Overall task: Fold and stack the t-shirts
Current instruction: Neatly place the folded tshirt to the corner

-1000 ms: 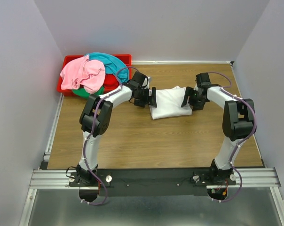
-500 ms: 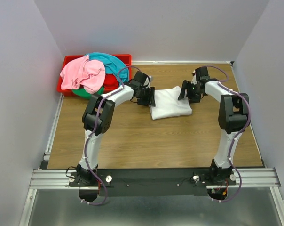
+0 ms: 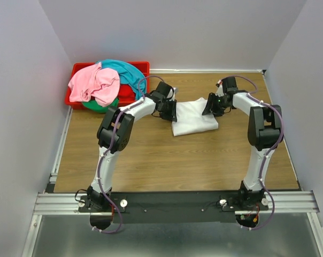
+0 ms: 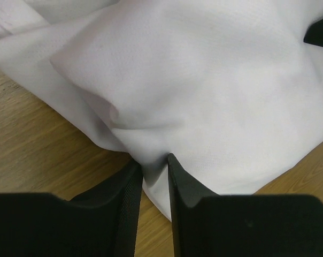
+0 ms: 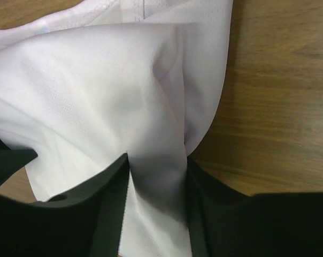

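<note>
A white t-shirt [image 3: 193, 120] lies partly folded in the middle of the wooden table. My left gripper [image 3: 172, 111] is at its left edge, and in the left wrist view [image 4: 155, 167] the narrow gap between the fingers pinches a fold of the white cloth [image 4: 204, 80]. My right gripper [image 3: 209, 107] is at the shirt's right edge, where a thicker fold of the white cloth [image 5: 97, 96] fills the space between its jaws [image 5: 157, 174]. A pink t-shirt [image 3: 93, 84], a teal t-shirt [image 3: 125, 73] and a green t-shirt [image 3: 100, 106] are heaped together at the back left.
The heap of shirts sits in a red plastic bin [image 3: 76, 68] at the table's back left corner. Grey walls close in the table on three sides. A metal rail [image 3: 172, 202] carrying both arm bases runs along the near edge.
Both grippers have narrowed onto the edges of the white t-shirt. The right gripper moved towards the back and left along the shirt's right edge. The left gripper shifted slightly.
</note>
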Motion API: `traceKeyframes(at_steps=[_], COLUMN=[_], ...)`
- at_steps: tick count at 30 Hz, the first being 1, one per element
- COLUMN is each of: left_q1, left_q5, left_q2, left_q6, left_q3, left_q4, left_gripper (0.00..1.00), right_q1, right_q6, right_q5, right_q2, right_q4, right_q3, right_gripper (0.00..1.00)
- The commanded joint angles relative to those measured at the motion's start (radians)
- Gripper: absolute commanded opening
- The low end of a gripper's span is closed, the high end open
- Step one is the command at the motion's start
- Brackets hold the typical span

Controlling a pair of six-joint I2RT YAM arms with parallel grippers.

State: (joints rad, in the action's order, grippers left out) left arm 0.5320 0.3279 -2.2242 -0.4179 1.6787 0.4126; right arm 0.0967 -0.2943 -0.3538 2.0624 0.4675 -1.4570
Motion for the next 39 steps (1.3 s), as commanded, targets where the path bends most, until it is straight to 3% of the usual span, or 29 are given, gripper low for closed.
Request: traceKeyframes(at_steps=[1, 4, 5, 7, 8, 10, 19, 26, 39], left_q1=[0.019, 0.02, 0.019, 0.013, 0.01, -0.001, -0.017, -0.017, -0.015], left_q5=[0.008, 0.017, 0.014, -0.004, -0.013, -0.021, -0.003, 0.002, -0.01], left_q2=[-0.051, -0.052, -0.051, -0.058, -0.061, -0.052, 0.056, 0.139, 0.221], left_q6=[0.011, 0.013, 0.025, 0.033, 0.034, 0.037, 0.019, 0.008, -0.001], left_q3=[0.006, 0.019, 0.029, 0.082, 0.102, 0.151, 0.152, 0.056, 0.013], left_q4=[0.032, 0.031, 0.04, 0.063, 0.087, 0.113, 0.124, 0.109, 0.173], left_gripper=[0.33, 0.42, 0.55, 0.72, 0.81, 0.87, 0.91, 0.91, 0.91], right_q1=[-0.002, -0.003, -0.003, -0.002, -0.003, -0.005, -0.058, -0.122, -0.235], right_q6=[0.0, -0.005, -0.003, -0.006, -0.009, -0.015, -0.008, 0.044, 0.149], right_q5=[-0.057, -0.063, -0.059, -0.028, -0.016, 0.033, 0.228, 0.357, 0.679], right_q2=[0.042, 0.056, 0.057, 0.054, 0.051, 0.042, 0.064, 0.154, 0.346], right_q4=[-0.02, -0.015, -0.015, -0.013, -0.013, -0.01, 0.042, 0.102, 0.152], right_q3=[0.001, -0.009, -0.012, -0.017, -0.028, -0.043, -0.19, -0.313, -0.572], right_gripper=[0.47, 0.29, 0.17, 0.05, 0.02, 0.02, 0.02, 0.02, 0.01])
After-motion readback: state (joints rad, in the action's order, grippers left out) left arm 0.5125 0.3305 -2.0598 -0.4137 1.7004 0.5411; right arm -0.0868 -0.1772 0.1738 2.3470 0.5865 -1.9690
